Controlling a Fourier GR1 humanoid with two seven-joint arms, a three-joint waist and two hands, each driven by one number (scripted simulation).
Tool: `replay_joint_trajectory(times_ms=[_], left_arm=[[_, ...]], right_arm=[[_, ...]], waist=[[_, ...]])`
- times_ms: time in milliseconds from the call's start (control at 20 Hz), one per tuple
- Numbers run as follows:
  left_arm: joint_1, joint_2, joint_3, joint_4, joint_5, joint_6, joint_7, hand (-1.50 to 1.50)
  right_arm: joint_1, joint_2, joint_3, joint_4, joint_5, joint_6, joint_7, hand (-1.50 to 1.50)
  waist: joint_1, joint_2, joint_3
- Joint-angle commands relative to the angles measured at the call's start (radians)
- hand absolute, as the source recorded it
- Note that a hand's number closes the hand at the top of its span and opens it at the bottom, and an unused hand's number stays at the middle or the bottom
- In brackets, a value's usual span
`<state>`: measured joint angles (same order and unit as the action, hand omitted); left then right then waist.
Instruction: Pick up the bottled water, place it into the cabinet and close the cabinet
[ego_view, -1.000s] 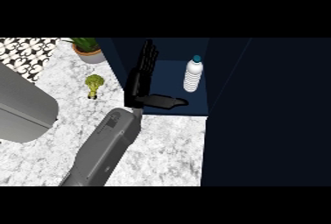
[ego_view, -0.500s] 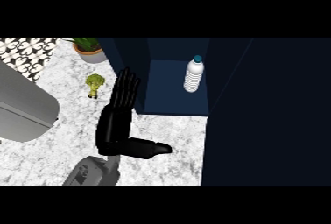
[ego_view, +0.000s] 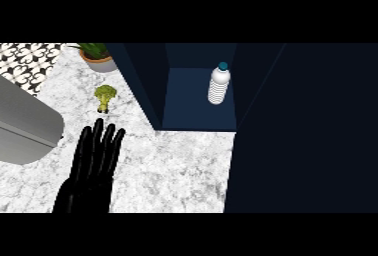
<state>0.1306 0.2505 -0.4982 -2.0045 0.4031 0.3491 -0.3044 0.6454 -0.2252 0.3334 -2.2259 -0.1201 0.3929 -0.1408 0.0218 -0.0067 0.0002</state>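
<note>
Well, one bottled water (ego_view: 218, 85) is on show, and it sits inside the open cabinet (ego_view: 193, 111), on the dark blue floor of the compartment, over toward the right wall and well back from the front edge, blue cap at its far end. Nothing touches it. One hand is in the picture: the left hand (ego_view: 92, 165), black, comes up from the lower edge at the left of the view, its fingers (ego_view: 98, 137) straight and lying close side by side, pointing away from the robot, holding nothing at all. It hangs over the marble counter (ego_view: 177, 170), well apart from the bottle and outside the cabinet, to the left of its left wall. Just beyond the fingertips lies one head of broccoli (ego_view: 105, 96), near them but apart. Farther back stands one potted plant (ego_view: 98, 57), beside the cabinet's left wall. One broad dark panel (ego_view: 303, 130) fills the right side of the view, next to the compartment. One big grey rounded shape (ego_view: 26, 130) sits at the left edge; what it is cannot be told.
</note>
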Motion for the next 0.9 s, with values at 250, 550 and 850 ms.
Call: replay_joint_trajectory(times_ms=[250,550,850], left_arm=[[0.335,0.159,0.095,-0.292,0.055,-0.066,-0.075,-1.5],[0.486,0.201,0.216,-0.321,0.174,-0.198,-0.16,-1.5],[0.614,0.241,0.307,-0.322,0.244,-0.327,-0.22,-1.5]], right_arm=[[0.011,-0.042,0.219,-0.096,0.143,0.07,0.026,1.5],[-0.052,0.018,0.367,-0.173,0.242,0.021,0.159,1.5],[-0.125,0.114,0.477,-0.112,0.318,-0.015,0.25,1.5]], waist=[[0.001,-0.002,-0.002],[0.004,0.0,-0.003],[0.016,0.001,-0.004]])
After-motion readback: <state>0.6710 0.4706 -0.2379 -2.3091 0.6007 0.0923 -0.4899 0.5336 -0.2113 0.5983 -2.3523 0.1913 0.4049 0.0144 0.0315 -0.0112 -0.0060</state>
